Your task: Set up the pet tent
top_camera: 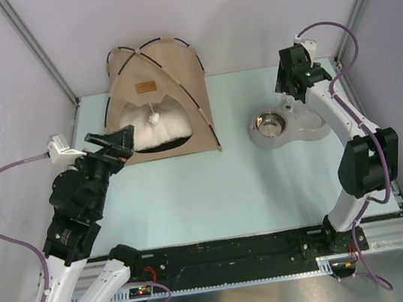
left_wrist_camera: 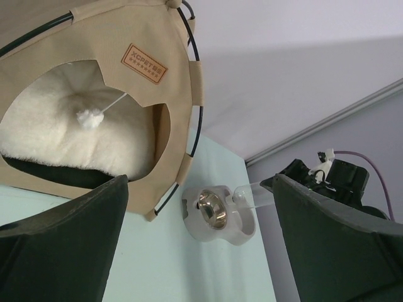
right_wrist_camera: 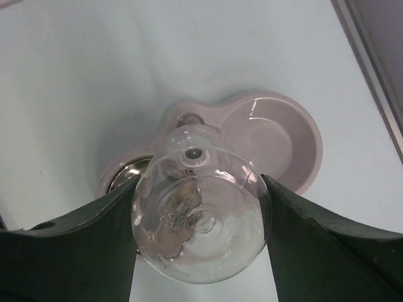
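Observation:
The pet tent (top_camera: 160, 74) stands upright at the table's back left: tan canvas, black poles, a brown label, a rounded doorway. A white pom-pom (top_camera: 155, 117) hangs in the doorway, and a fluffy cream pillow (top_camera: 154, 131) lies inside. In the left wrist view the pet tent (left_wrist_camera: 126, 38) fills the upper left, with its pom-pom (left_wrist_camera: 89, 117) dangling. My left gripper (top_camera: 119, 146) hovers just left of the doorway, open and holding nothing (left_wrist_camera: 200, 182). My right gripper (top_camera: 292, 98) is shut on a clear bottle (right_wrist_camera: 200, 226) that stands on a feeder (right_wrist_camera: 277, 138).
The pale feeder (top_camera: 312, 128) with its steel bowl (top_camera: 266, 123) sits at the table's right, a short way from the tent. The enclosure walls rise close behind the tent and along both sides. The arm bases and a black rail (top_camera: 232, 253) line the near edge.

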Controlling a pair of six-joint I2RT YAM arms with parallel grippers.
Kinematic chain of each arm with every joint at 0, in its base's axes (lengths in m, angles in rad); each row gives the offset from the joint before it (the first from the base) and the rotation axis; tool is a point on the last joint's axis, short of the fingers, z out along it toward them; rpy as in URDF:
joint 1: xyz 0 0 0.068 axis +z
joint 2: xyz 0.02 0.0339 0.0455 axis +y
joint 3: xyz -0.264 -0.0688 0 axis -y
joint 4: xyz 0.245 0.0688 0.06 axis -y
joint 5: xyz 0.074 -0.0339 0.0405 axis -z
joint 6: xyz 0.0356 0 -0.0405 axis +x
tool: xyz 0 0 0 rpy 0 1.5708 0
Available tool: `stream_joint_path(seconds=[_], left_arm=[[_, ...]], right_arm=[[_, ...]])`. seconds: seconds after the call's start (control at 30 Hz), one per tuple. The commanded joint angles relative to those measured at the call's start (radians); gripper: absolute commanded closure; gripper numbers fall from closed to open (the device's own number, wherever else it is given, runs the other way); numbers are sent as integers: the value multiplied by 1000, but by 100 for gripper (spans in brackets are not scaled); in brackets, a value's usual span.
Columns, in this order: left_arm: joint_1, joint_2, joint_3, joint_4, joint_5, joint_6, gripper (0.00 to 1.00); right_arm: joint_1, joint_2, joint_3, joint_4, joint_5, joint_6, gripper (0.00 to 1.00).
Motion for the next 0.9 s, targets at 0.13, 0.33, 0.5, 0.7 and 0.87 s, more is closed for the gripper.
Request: stream_joint_path(seconds=[0.13, 0.33, 0.5, 0.7, 0.87], left_arm=[[3, 7, 4, 7, -31, 32, 0], [1, 7, 3, 7, -34, 31, 0], [2, -2, 0, 3, -38, 31, 0], [2, -8, -6, -1, -39, 26, 0], [2, -5, -8, -2, -34, 23, 0]], right_arm=[[-3, 32, 53, 139, 63, -80, 70], [-5, 72, 66, 162, 64, -90, 70], [-1, 93, 72, 130, 52, -77, 71], [1, 94, 77, 77, 31, -57, 71], [1, 100, 99, 45, -4, -59, 71]])
